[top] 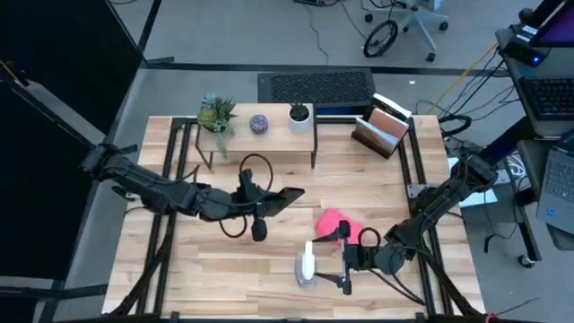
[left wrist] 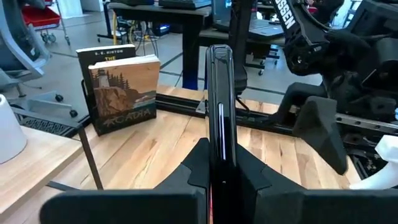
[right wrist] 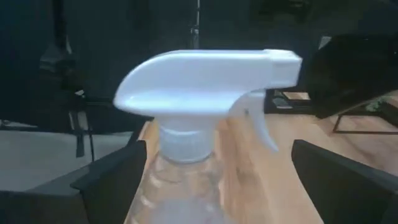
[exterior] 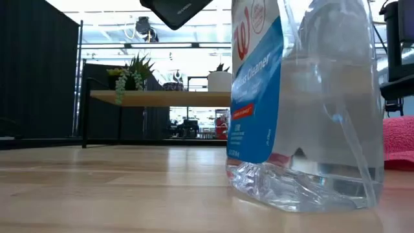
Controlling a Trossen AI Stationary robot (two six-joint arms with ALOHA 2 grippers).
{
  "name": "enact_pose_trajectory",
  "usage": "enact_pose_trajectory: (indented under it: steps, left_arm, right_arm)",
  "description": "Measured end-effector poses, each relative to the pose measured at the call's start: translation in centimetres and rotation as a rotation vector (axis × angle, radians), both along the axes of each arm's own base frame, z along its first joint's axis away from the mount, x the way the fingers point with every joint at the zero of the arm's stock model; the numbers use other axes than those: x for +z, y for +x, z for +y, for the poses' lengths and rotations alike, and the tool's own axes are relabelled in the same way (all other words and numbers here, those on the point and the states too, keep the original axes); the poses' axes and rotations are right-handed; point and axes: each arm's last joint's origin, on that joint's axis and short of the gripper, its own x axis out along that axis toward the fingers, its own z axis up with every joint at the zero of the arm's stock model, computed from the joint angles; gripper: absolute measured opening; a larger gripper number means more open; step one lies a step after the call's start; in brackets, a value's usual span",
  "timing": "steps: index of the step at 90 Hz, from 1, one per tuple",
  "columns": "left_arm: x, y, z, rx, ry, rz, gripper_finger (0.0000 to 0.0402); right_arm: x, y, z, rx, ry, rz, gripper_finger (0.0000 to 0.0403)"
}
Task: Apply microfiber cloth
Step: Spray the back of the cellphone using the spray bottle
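The pink microfiber cloth (top: 334,222) lies crumpled on the table right of centre, and shows at the low view's right edge (exterior: 398,139). A black smartphone (top: 287,195) hangs above the table's middle in my left gripper (top: 269,199), which is shut on it. The clear spray bottle (top: 307,266) with a white trigger head (right wrist: 205,78) stands upright on its base near the front edge. My right gripper (top: 344,262) is open just right of the bottle. Its fingers stand on either side of the bottle's neck (right wrist: 183,146) without touching it. My left gripper pinches the smartphone's near end (left wrist: 219,163) between its two fingers (left wrist: 252,171), one on each flat face. The fingers lie level, pointing toward the table's right and along the phone. The phone stands on its long edge, lifted clear of the table (exterior: 176,9).
A low wooden shelf (top: 260,135) with potted plants stands at the far side. A book (left wrist: 121,87) in a holder (top: 384,130) stands at the far right. Black cables loop beside my left gripper. Bare wood lies at the front left.
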Motion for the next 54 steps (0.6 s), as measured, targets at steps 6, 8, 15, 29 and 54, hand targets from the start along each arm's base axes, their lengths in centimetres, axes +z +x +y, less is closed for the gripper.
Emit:
enact_pose_trajectory:
  steps: [6, 8, 15, 29, 54]
  left_arm:
    - [0.0, 0.0, 0.0, 0.000, 0.000, 0.000, 0.0011]
    - [0.0, 0.0, 0.0, 0.000, 0.000, 0.000, 0.0011]
    - [0.0, 0.0, 0.0, 0.000, 0.000, 0.000, 0.0011]
    - [0.0, 0.0, 0.0, 0.000, 0.000, 0.000, 0.0011]
    - [0.1, 0.0, 0.0, 0.001, -0.002, -0.006, 0.0011]
  right_arm:
    - [0.2, 0.0, 0.0, 0.001, 0.005, -0.014, 0.0384]
    - [0.2, 0.0, 0.0, 0.004, 0.006, -0.017, 0.0384]
    - [0.2, 0.1, 0.1, 0.023, 0.010, -0.017, 0.0384]
    - [-0.4, 0.8, 0.0, 0.008, 0.020, -0.028, 0.0384]
    - [-0.6, 2.5, 1.0, 0.000, -0.037, -0.068, 0.0384]
